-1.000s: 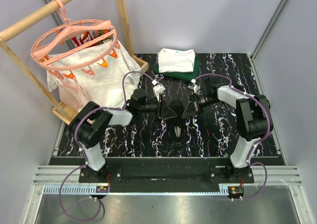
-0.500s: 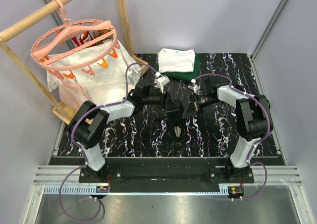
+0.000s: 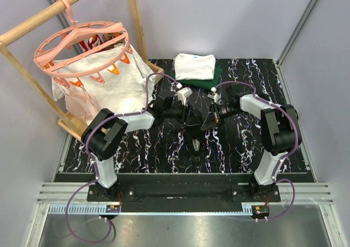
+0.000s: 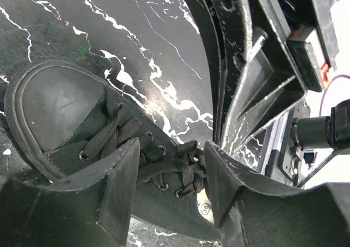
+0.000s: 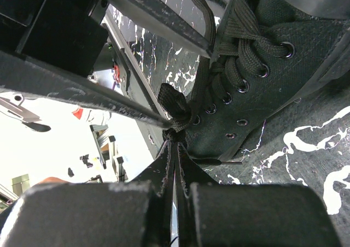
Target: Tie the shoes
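Right now the black sneaker (image 4: 60, 102) sits mid-way along the table (image 3: 240, 143), between both arms. See the right gripper (image 5: 175, 147) pinched shut on the laces (image 4: 180, 168); the left gripper (image 4: 170, 160) straddles them, jaws apart. Knot-forming, I'd say. Next, it must close on one strand.

1. Plain pale grey walls (image 3: 229, 17) close in the space, with a grey strip (image 3: 298, 25) running up the right corner
2. The table (image 3: 240, 143) has a black top with white marble veins
3. A wooden frame (image 3: 136, 17) stands at the far left, carrying a round pink clip hanger (image 3: 81, 42) above a white cloth (image 3: 109, 86)
4. Folded white clothes (image 3: 194, 65) lie on a dark green piece (image 3: 191, 83) at the table's far edge
5. Aluminium rails (image 3: 175, 195) and a metal sheet (image 3: 175, 228) run along the near side
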`<state>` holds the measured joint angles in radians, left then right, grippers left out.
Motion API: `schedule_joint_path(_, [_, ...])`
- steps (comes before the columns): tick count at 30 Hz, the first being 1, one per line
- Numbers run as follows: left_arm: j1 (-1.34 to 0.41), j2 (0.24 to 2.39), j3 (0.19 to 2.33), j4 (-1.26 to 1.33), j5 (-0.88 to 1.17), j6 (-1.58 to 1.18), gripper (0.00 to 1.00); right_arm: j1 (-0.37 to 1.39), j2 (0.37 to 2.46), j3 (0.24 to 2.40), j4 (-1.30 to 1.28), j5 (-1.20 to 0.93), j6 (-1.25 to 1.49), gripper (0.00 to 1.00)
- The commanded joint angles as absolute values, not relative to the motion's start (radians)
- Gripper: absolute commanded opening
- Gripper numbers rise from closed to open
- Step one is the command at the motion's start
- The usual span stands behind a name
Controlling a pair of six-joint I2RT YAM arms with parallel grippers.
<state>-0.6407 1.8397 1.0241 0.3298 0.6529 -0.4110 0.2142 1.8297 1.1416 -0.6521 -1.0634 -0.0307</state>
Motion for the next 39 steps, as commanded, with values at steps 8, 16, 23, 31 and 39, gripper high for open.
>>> schedule_joint_path(8, [-0.628, 1.865, 1.033, 0.452, 0.664, -0.508, 0.01, 0.218, 1.767, 1.172, -0.660, -1.051, -0.058, 0.00])
schedule_joint_path(16, [-0.565, 1.772, 0.945, 0.416, 0.634, -0.466, 0.00, 0.219, 1.752, 1.166, -0.696, -1.017, -0.106, 0.00])
schedule_joint_path(23, [-0.534, 1.712, 0.885, 0.385, 0.623, -0.442, 0.00, 0.218, 1.749, 1.163, -0.739, -0.974, -0.167, 0.00])
schedule_joint_path(31, [-0.520, 1.683, 0.853, 0.354, 0.618, -0.408, 0.00, 0.203, 1.743, 1.154, -0.767, -0.919, -0.201, 0.00])
schedule_joint_path(39, [-0.496, 1.680, 0.839, 0.339, 0.586, -0.379, 0.00, 0.184, 1.747, 1.154, -0.807, -0.894, -0.236, 0.00])
